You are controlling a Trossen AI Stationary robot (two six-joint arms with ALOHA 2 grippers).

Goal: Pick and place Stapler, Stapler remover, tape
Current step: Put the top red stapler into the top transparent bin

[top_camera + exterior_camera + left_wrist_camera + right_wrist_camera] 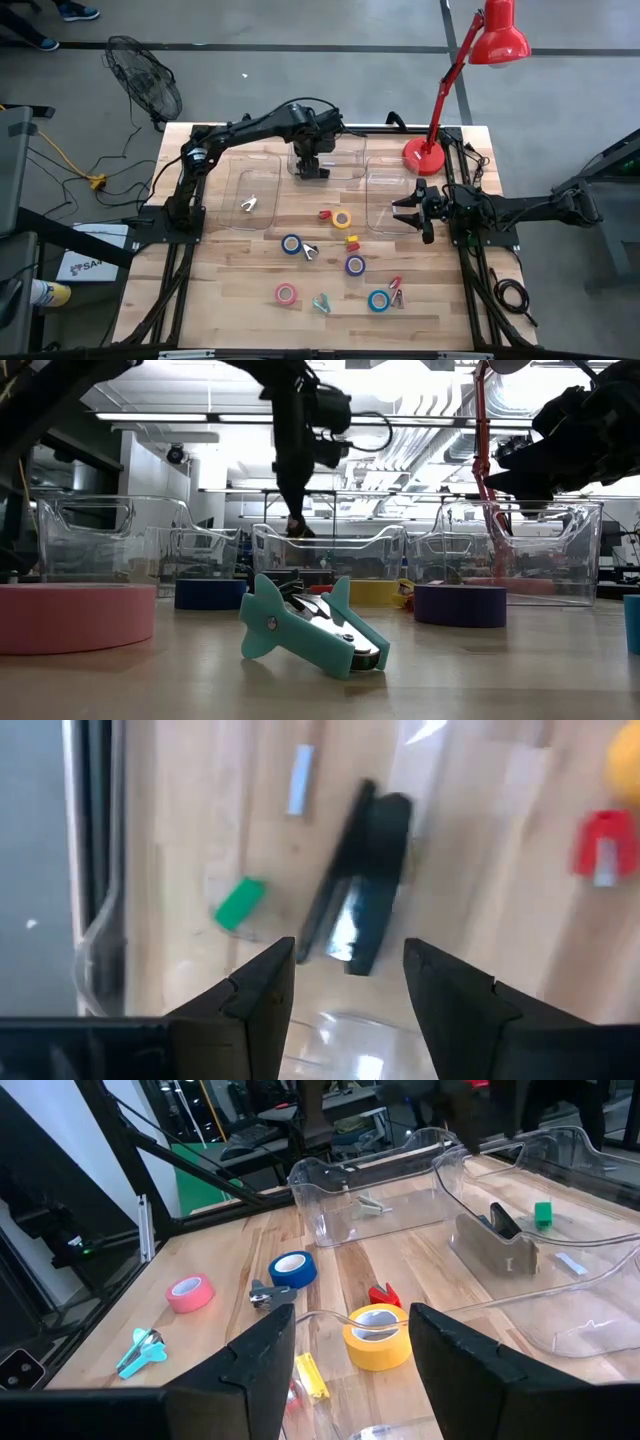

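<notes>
The black stapler (pixel 365 885) lies flat on the floor of the middle clear bin (pixel 327 170); it also shows in the right wrist view (pixel 503 1222). My left gripper (pixel 312 167) hangs open just above it, with nothing between the fingers (pixel 345 975). The tape rolls lie on the table: yellow (pixel 342 219), blue (pixel 291 244), purple (pixel 355 265), pink (pixel 286 294) and teal-blue (pixel 378 300). A teal staple remover (pixel 310 628) lies near the front and a small red stapler (pixel 326 213) beside the yellow roll. My right gripper (pixel 415 213) is open and empty over the right bin's near edge.
Three clear bins stand in a row at the back: the left bin (pixel 250 190) holds a pale staple remover (pixel 249 204), and there is a right bin (pixel 390 200). A green piece (pixel 238 903) lies beside the stapler. A red desk lamp (pixel 425 155) stands at the back right.
</notes>
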